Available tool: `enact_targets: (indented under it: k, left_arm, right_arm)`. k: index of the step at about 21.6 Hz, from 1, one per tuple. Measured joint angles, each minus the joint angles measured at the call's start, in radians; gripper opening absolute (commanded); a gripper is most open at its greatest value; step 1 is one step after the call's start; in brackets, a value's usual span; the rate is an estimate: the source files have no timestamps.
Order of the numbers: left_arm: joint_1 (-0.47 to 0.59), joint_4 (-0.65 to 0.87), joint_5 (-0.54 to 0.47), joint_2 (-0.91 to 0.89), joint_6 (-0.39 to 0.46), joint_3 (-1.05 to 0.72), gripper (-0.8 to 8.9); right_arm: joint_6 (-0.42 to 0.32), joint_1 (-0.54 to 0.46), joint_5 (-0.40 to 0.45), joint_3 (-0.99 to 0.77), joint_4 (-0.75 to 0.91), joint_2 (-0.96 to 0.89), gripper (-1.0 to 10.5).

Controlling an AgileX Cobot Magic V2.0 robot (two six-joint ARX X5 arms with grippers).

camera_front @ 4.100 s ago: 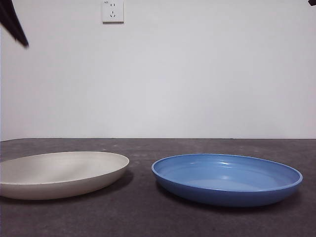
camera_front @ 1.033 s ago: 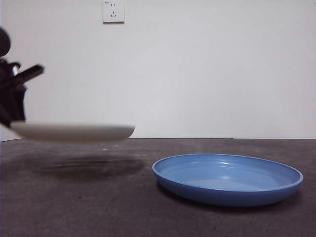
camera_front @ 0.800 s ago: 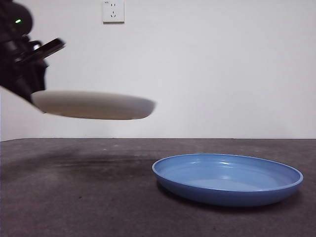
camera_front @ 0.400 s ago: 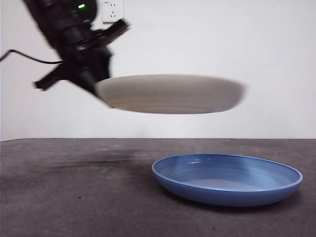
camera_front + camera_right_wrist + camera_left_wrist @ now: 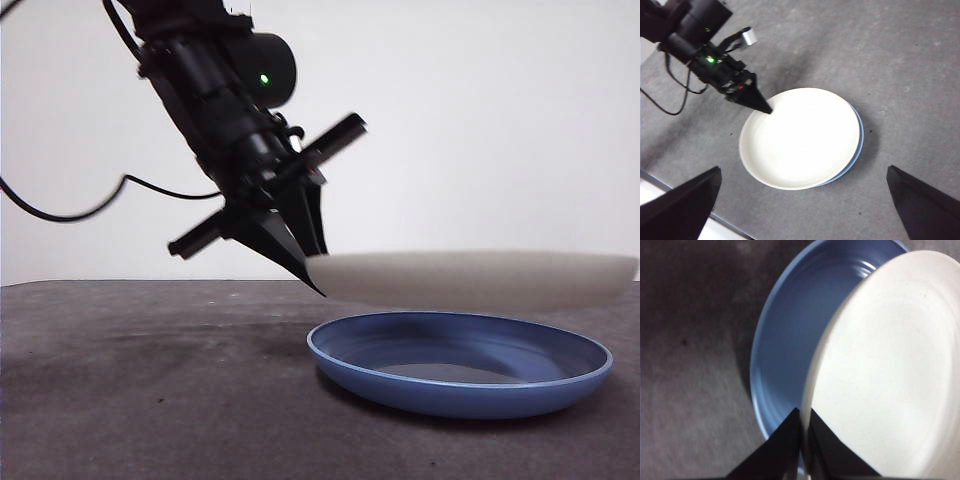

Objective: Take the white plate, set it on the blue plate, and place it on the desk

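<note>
— Writing anywhere? Labels, brand marks?

— None I can read. On the arm there's only a small green light (image 5: 264, 79), which the right wrist view picks up too.

— What's the arm holding?

— White plate (image 5: 470, 279), matte cream, wide and shallow, pinched at its left rim by the left gripper (image 5: 305, 272). Its two black pointed jaws are closed on the rim, one above and one below; the left wrist view shows them meeting on that edge.

— And where is the plate?

— In the air, roughly level, directly over the blue plate (image 5: 460, 365). From the front there's a clear gap between them, so they aren't touching. Its outline is a bit blurred there, so I wouldn't swear to the exact tilt.

— The blue one?

— Glossy, with concentric rings inside, sitting flat on the desk (image 5: 150, 400), which is dark grey, mottled and rough.

— Does the overhead angle add anything?

— Yes. The right wrist view shows the white plate covering nearly all of the blue one; only a thin blue crescent peeks out at one side. The left wrist view shows more blue, since the white plate sits offset there. A black cable (image 5: 90, 205) trails from the arm.

— The right gripper (image 5: 802, 210)?

— High above the desk, jaws spread wide, holding nothing.
</note>
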Motion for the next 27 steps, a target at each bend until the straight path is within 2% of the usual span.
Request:
enact_targets:
  k: [6,13,19,24,27]
  left_arm:
    - [-0.002,0.017,-0.082,0.009,-0.011,0.0,0.08]
    - [-0.012,0.026,-0.086,0.009,-0.015,0.0,0.09]
    - [-0.024,0.039,-0.089,0.009,-0.015,0.0,2.14]
    - [-0.024,0.071,-0.089,0.009,-0.01,0.0,4.47]
    - [-0.024,0.052,-0.089,0.009,0.016,0.003,5.09]
  right_arm:
    - [0.0,0.027,0.0,0.0,-0.001,0.0,6.7]
    - [-0.016,0.051,0.004,0.0,-0.001,0.0,6.7]
    - [-0.018,0.052,0.004,0.0,-0.001,0.0,6.7]
    - [-0.018,0.052,0.004,0.0,-0.001,-0.003,6.7]
    - [-0.018,0.052,0.004,0.0,-0.001,-0.003,6.7]
